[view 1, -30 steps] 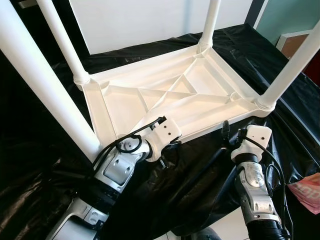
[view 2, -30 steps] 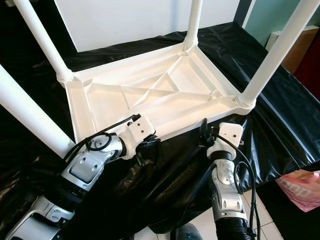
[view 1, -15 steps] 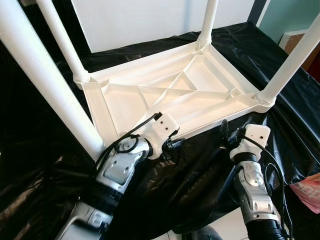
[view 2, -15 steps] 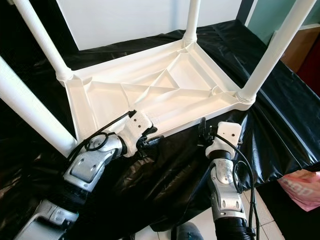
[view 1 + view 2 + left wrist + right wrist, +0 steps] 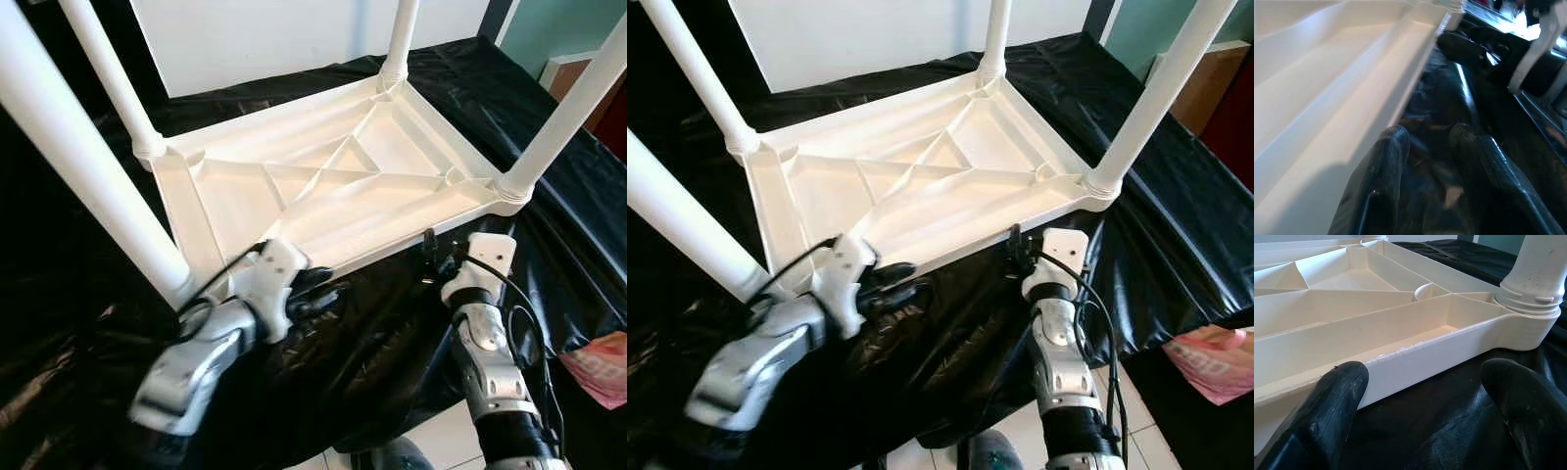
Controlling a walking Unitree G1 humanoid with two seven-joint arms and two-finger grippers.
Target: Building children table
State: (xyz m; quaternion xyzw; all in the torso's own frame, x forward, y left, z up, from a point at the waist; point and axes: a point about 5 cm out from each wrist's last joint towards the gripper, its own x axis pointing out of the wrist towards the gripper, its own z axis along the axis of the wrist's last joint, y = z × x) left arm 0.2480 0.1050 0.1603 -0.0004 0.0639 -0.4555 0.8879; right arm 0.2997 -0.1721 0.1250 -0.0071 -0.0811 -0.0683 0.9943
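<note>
The risk here is tipping: the upturned white table (image 5: 323, 181), all four legs (image 5: 78, 162) fitted, lies mid-frame on black sheeting (image 5: 392, 323), and lifting its near rim unevenly could topple it. The left gripper (image 5: 318, 294), lower left of centre, sits beside that rim, fingers slightly parted and empty. The right gripper (image 5: 436, 262) — lower right, jaws spread wide — faces the same edge.

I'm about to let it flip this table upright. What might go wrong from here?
The left gripper sits low beside the table rim with fingers over the black sheet, so it may snag plastic instead. The right gripper is open in front of the rim, gripping nothing. The four legs stick up and could swing wide.
</note>
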